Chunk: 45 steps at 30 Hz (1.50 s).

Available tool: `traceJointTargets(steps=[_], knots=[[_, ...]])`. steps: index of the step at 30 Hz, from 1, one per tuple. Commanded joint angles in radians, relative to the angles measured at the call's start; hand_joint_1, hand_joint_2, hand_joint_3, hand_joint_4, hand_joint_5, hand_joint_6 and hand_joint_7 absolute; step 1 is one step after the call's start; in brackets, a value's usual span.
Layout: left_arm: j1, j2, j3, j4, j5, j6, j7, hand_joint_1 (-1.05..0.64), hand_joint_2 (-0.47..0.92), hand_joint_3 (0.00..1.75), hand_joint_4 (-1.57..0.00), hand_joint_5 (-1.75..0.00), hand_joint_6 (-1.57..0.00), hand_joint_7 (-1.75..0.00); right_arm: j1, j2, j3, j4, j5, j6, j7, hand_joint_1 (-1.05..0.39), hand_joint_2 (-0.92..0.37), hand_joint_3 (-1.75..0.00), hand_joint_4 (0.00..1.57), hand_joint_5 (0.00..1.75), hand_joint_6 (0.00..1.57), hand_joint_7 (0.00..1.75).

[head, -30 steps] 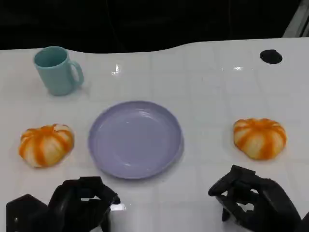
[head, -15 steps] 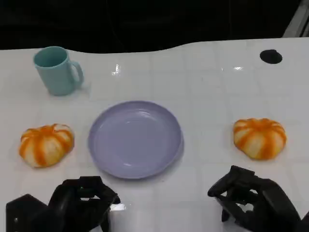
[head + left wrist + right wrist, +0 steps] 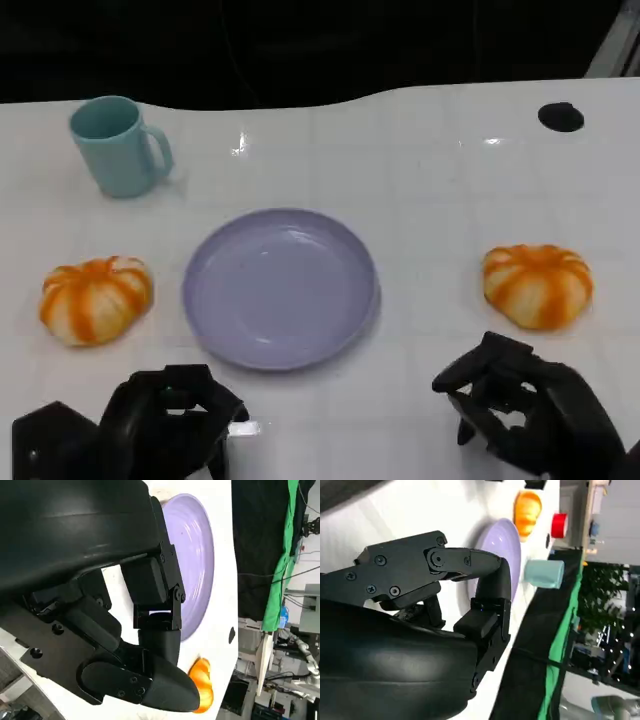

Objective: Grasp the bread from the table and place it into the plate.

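Two round orange-and-white striped bread buns flank a shallow lilac plate (image 3: 280, 288) on our glossy white worktop (image 3: 430, 180).

One bun (image 3: 95, 299) lies left, one (image 3: 537, 285) right, both apart from the bare plate; our left robot hand (image 3: 170, 420) and right robot hand (image 3: 520, 408) hover at the near edge with curled fingers, holding nothing; a teal mug (image 3: 118, 145) stands far left.

The left hand (image 3: 165, 425) and right hand (image 3: 525, 410) are cut off by the head view's bottom edge.
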Motion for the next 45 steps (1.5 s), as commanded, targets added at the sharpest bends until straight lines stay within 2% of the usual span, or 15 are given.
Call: traceJointTargets(steps=[1, 2, 8, 11, 15, 21, 26, 37, 45], knots=[[-0.001, 0.021, 0.005, 0.008, 0.002, -0.011, -0.012, -1.05, 0.69, 0.35, -1.57, -1.21, -1.43, -0.70, -0.046, -0.007, -0.039, 0.018, -0.014, -0.095, -0.046, -0.39, -0.92, -0.21, 0.47, 1.40, 0.50, 0.95], [0.000, 0.021, 0.004, 0.008, 0.002, -0.011, -0.013, -1.05, 0.69, 0.35, -1.57, -1.21, -1.43, -0.70, -0.055, -0.013, -0.047, 0.022, -0.042, -0.112, -0.072, -0.40, -0.92, -0.20, 0.47, 1.37, 0.50, 0.94], [0.003, 0.018, 0.004, 0.002, -0.001, -0.006, -0.013, -1.05, 0.69, 0.35, -1.57, -1.21, -1.43, -0.70, -0.091, -0.056, -0.080, 0.035, -0.163, -0.167, -0.172, -0.47, -0.92, -0.16, 0.51, 0.93, 0.52, 0.72], [0.005, 0.018, 0.004, 0.000, -0.001, -0.005, -0.013, -1.05, 0.69, 0.35, -1.57, -1.21, -1.43, -0.70, -0.118, -0.090, -0.094, 0.053, -0.263, -0.219, -0.243, -0.49, -0.92, -0.14, 0.46, 0.82, 0.51, 0.57], [0.008, 0.018, 0.001, -0.003, 0.003, -0.011, -0.014, -1.05, 0.69, 0.35, -1.57, -1.21, -1.44, -0.70, -0.125, -0.142, -0.105, 0.003, -0.422, -0.188, -0.339, -0.59, -0.92, -0.14, 0.39, 0.60, 0.53, 0.29], [0.017, 0.014, -0.003, -0.016, 0.008, -0.007, -0.004, -1.05, 0.69, 0.35, -1.57, -1.21, -1.44, -0.69, -0.104, -0.210, -0.104, -0.113, -0.653, -0.059, -0.441, -0.65, -0.92, -0.15, 0.29, 0.50, 0.42, 0.15], [0.026, 0.012, -0.003, -0.039, 0.005, 0.020, 0.002, -1.05, 0.68, 0.35, -1.57, -1.22, -1.45, -0.69, -0.091, -0.254, -0.078, -0.183, -0.791, 0.068, -0.472, -0.65, -0.92, -0.07, 0.18, 0.43, 0.36, 0.08], [0.028, 0.014, 0.000, -0.035, 0.015, 0.007, -0.001, -1.05, 0.68, 0.37, -1.57, -1.22, -1.45, -0.69, -0.115, -0.325, 0.020, -0.227, -1.003, 0.305, -0.471, -0.71, -0.92, -0.07, 0.00, 0.38, 0.24, 0.00], [0.030, 0.009, 0.002, -0.038, 0.013, 0.011, -0.007, -1.05, 0.68, 0.37, -1.57, -1.22, -1.44, -0.69, -0.182, -0.345, 0.083, -0.156, -1.044, 0.402, -0.497, -0.71, -0.92, -0.03, 0.00, 0.37, 0.25, 0.00]])
